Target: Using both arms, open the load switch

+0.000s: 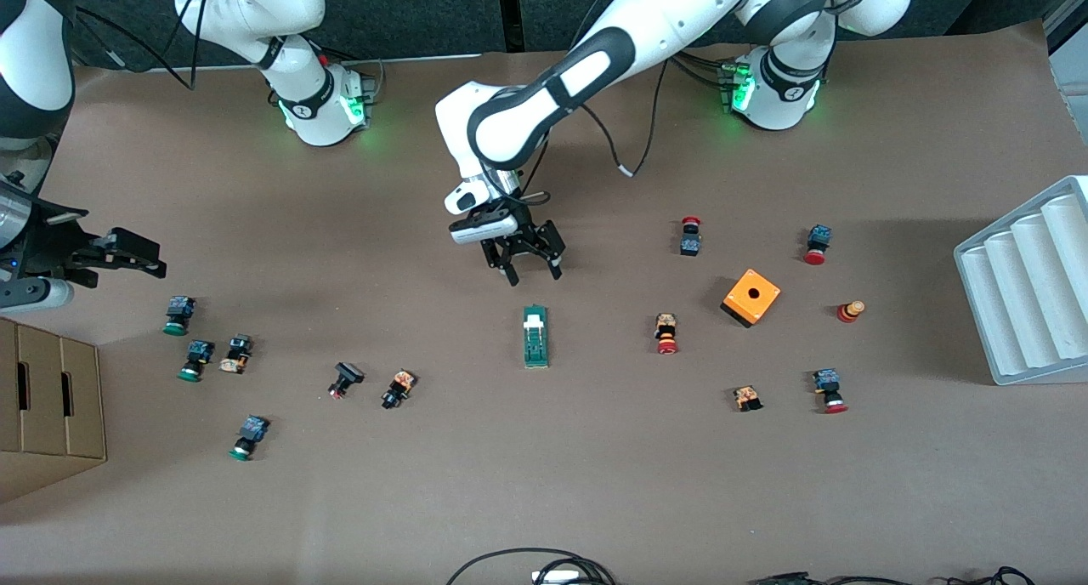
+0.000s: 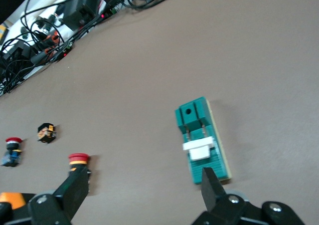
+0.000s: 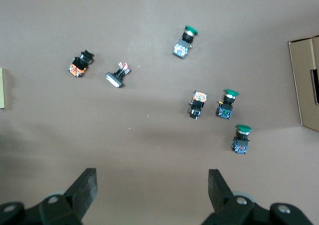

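The load switch [image 1: 535, 337] is a narrow green block with a white tab, lying flat in the middle of the table. The left wrist view shows it [image 2: 202, 140] just past one fingertip. My left gripper [image 1: 535, 275] hangs open over the bare table by the switch's white-tab end, touching nothing; its jaws stand wide apart [image 2: 143, 177]. My right gripper [image 1: 160, 258] waits open over the table at the right arm's end, above a group of green-capped buttons [image 3: 229, 104], with nothing between its fingers [image 3: 152, 174].
An orange cube with a hole [image 1: 751, 297] and red-capped buttons [image 1: 666, 333] lie toward the left arm's end. Green-capped buttons [image 1: 178, 315] are scattered toward the right arm's end by a cardboard box [image 1: 51, 398]. A grey ribbed tray [image 1: 1028, 287] sits at the table's edge.
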`<state>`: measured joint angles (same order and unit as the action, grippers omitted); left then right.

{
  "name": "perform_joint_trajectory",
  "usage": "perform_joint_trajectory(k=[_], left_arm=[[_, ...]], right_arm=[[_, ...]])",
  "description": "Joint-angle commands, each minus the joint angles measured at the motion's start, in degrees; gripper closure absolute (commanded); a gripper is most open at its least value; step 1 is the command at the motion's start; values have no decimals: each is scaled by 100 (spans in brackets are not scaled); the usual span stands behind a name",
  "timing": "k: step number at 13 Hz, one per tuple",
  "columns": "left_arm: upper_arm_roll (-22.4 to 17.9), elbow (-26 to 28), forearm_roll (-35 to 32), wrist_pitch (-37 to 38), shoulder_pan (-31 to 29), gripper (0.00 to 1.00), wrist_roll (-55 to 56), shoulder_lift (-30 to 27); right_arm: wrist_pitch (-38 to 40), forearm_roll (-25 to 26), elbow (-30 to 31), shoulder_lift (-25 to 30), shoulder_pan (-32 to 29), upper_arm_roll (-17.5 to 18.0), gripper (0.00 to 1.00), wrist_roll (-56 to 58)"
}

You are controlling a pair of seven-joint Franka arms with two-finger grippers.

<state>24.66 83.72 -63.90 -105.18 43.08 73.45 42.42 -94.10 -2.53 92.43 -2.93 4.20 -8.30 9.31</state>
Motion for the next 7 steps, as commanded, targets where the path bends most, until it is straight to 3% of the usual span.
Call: perform_joint_trajectory(k=[1,7], left_arm=[[-5,-30,840,-38,-247,0,-1223,-488],[-5,-49,2792,24,-1169,0,-3623,-1411]], right_arm=[[-82,165,-50,12,-15,-13,0,54],[-266,122,-59,-41,-103,-110,0,71]])
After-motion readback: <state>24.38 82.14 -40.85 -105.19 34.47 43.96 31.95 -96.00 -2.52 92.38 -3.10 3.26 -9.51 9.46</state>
